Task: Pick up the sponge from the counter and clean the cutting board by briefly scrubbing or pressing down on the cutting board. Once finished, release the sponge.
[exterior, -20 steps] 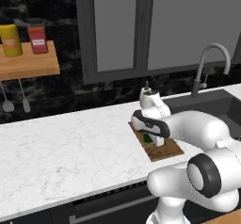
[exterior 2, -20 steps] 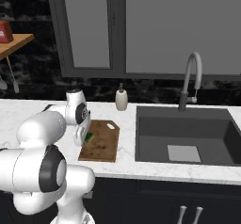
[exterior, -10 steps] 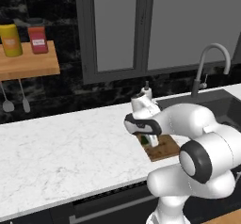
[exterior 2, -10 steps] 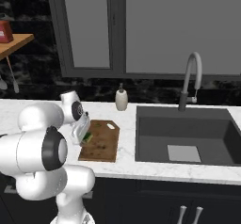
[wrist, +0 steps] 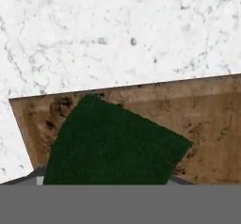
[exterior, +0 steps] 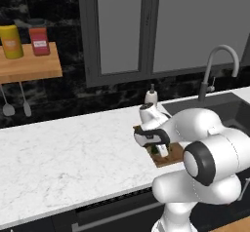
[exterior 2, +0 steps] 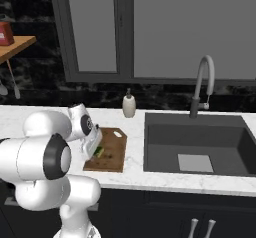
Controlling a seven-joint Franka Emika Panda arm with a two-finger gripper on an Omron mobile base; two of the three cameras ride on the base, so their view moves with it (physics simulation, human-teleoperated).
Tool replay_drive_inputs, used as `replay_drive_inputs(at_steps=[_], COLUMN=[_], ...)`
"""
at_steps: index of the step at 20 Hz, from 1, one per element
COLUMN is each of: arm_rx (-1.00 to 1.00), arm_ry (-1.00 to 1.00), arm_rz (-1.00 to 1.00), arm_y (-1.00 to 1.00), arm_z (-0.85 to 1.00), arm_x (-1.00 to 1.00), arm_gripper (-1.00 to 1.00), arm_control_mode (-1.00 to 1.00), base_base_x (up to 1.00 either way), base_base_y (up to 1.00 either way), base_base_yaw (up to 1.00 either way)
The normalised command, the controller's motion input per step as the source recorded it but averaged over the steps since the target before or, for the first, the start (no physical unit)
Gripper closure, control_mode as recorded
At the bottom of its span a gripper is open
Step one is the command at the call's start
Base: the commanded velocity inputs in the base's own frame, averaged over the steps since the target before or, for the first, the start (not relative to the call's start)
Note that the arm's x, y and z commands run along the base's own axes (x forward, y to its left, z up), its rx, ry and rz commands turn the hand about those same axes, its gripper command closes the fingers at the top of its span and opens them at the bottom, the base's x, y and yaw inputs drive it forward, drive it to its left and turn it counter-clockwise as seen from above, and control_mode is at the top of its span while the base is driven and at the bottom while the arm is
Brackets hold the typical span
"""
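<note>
Gripping the sponge (wrist: 115, 143), the gripper (exterior: 160, 149) sits low over the cutting board (exterior 2: 112, 149), jaws closed on the block's sides. Hand view: sponge's dark green top lies skewed vs the board's edges, covering the middle of the visible board, w/ brown grain showing beside & above it. Can't tell if sponge presses flat on the wood or hangs just off it. Right base view: bit of yellow-green sponge peeks out under the hand, on the board's left half.

Board lies flat on the counter (exterior: 73, 158), white marble, just left of the dark sink (exterior 2: 197, 142). Soap bottle (exterior 2: 129, 104) stands behind the board, near the wall; curved faucet (exterior 2: 204, 84) behind the sink.

Wall shelf (exterior: 29, 65) up left holds a yellow jar (exterior: 11, 42) & a red jar (exterior: 39, 41); red one has a pale label, writing too small to read. No other text or brands legible.
</note>
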Motion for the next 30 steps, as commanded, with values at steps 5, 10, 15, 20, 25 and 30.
replay_drive_inputs(at_steps=[5, 10, 15, 20, 25, 30], arm_rx=[0.0, 0.0, 0.0, -0.05, -0.09, 0.0], arm_ry=[-0.02, -0.01, -0.05, -0.2, -0.18, 0.32], arm_rz=[0.0, 0.0, 0.0, 0.0, -0.02, -0.01], arm_y=[-0.21, -0.16, -0.5, -0.49, -0.48, -0.73], arm_z=[-0.59, -0.57, -0.37, -0.35, -0.43, -0.43], arm_x=[-0.03, 0.0, -0.17, -0.49, -0.55, -0.03], arm_gripper=[1.0, 1.0, 1.0, 1.0, 1.0, 1.0], arm_control_mode=[-1.0, -1.0, -1.0, -1.0, -1.0, -1.0], base_base_x=[0.0, 0.0, 0.0, 0.0, 0.0, 0.0], base_base_y=[0.0, 0.0, 0.0, 0.0, 0.0, 0.0], base_base_yaw=[0.0, 0.0, 0.0, 0.0, 0.0, 0.0])
